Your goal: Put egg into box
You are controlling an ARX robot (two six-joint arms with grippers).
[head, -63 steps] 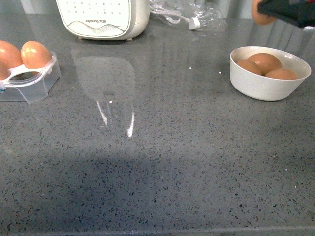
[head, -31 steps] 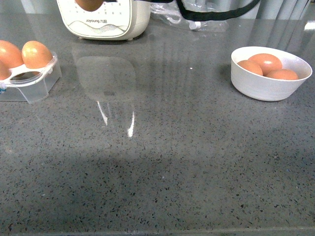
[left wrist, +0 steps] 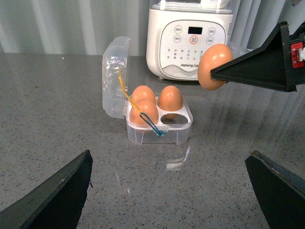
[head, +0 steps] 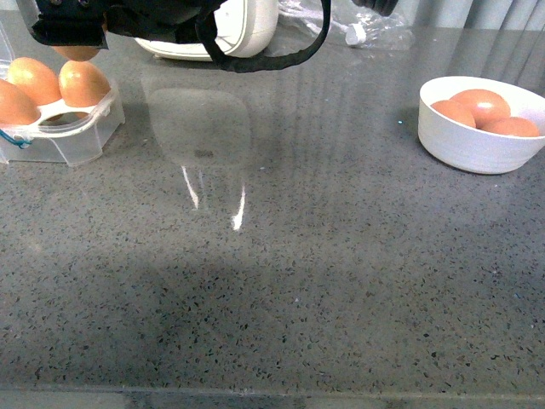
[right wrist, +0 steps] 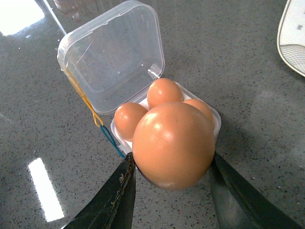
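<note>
My right gripper is shut on the egg, an orange-brown oval held between both fingers. It hangs just above the box, a clear carton with its lid folded open. Three brown eggs sit in the box's cups and one cup is empty. In the front view the right gripper holds the egg over the far side of the box at the far left. My left gripper is open above the bare counter, in front of the box.
A white bowl with three more brown eggs stands at the right. A large white appliance stands behind the box, with a crumpled clear bag beside it. The grey speckled counter runs between box and bowl.
My right gripper has carried the egg from above the bowl at the right, across the back, to just over the box at the left.
</note>
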